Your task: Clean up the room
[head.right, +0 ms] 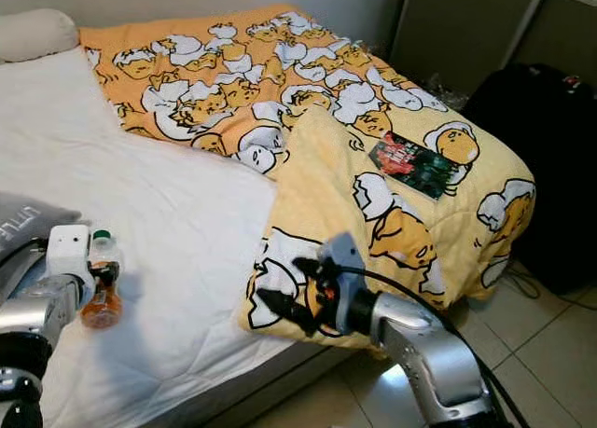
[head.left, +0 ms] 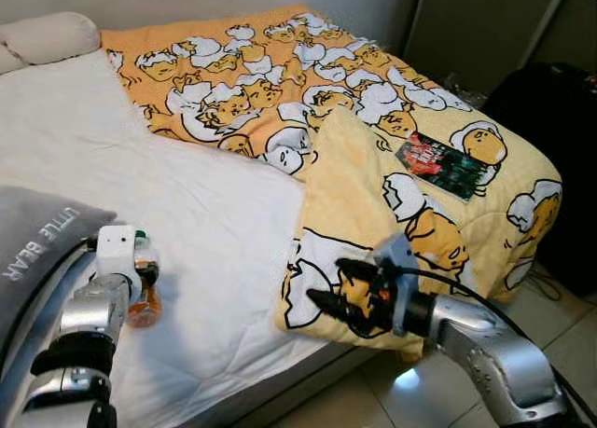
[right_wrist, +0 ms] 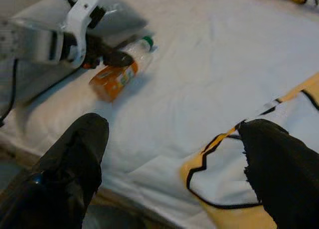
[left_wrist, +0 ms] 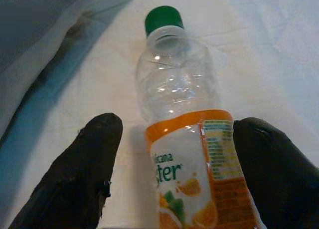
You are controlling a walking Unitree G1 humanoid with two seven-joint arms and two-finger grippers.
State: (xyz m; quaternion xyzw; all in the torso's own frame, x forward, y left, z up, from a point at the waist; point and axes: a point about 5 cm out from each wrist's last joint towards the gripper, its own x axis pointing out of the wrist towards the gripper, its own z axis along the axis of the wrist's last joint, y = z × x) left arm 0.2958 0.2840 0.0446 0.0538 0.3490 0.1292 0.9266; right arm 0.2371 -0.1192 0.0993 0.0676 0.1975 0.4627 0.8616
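My left claw (left_wrist: 172,174) is spread around the orange juice bottle (left_wrist: 187,134) lying on the white bed sheet (head.left: 215,223). My right claw (right_wrist: 169,159) hangs wide open over the yellow cartoon blanket's (head.left: 373,195) edge; its wrist view shows the green bottle cap (right_wrist: 147,40).

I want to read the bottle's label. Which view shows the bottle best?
The left wrist view: the bottle lies close up between the left hand's fingers, label readable. Both eye views and the right wrist view show it small.
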